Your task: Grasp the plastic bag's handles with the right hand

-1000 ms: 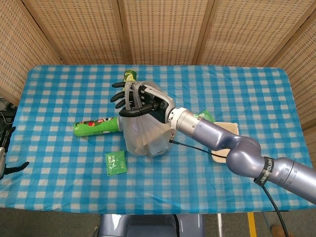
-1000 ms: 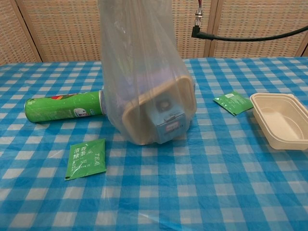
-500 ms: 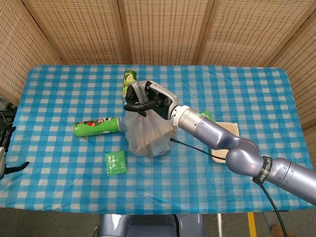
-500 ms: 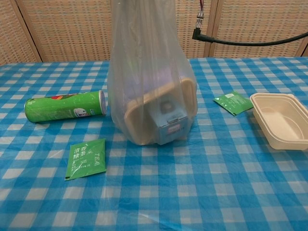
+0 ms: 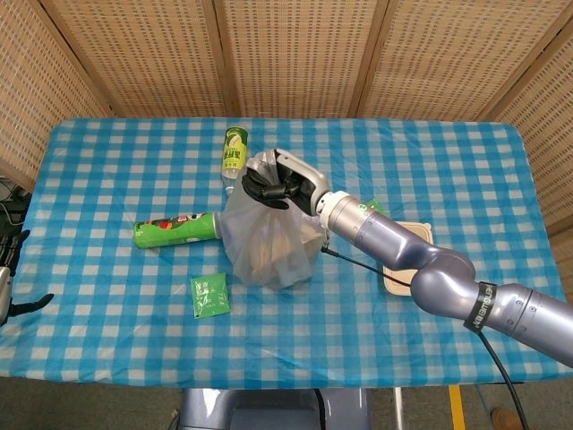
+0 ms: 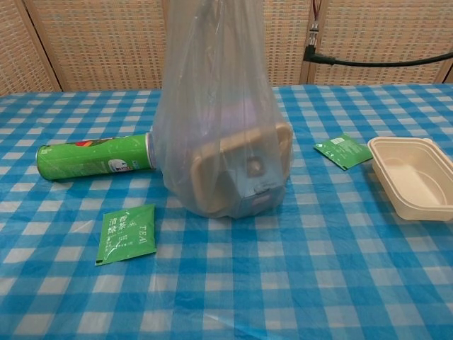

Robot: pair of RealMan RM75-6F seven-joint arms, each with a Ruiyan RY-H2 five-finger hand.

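Note:
A clear plastic bag [image 5: 269,240] stands mid-table, holding a beige food box [image 6: 237,166] and a small blue box [image 6: 253,185]. My right hand [image 5: 276,184] sits on top of the bag, its fingers curled around the gathered handles [image 5: 260,168]. In the chest view the bag [image 6: 212,85] rises past the top edge, so the hand and handles are hidden there. Only dark, spread fingers of my left hand [image 5: 12,269] show at the far left edge, off the table and holding nothing.
A green chip can [image 5: 175,230] lies just left of the bag, and a green-labelled bottle lies behind it. Tea packets lie front left [image 6: 127,232] and right [image 6: 343,150]. An empty beige tray [image 6: 414,177] sits right, and a black cable [image 6: 375,59] hangs above.
My right hand's fingers, spread a second ago, have closed around the handles. It shifted slightly right, gathering the bag's top, and the bottle lying behind now shows almost fully.

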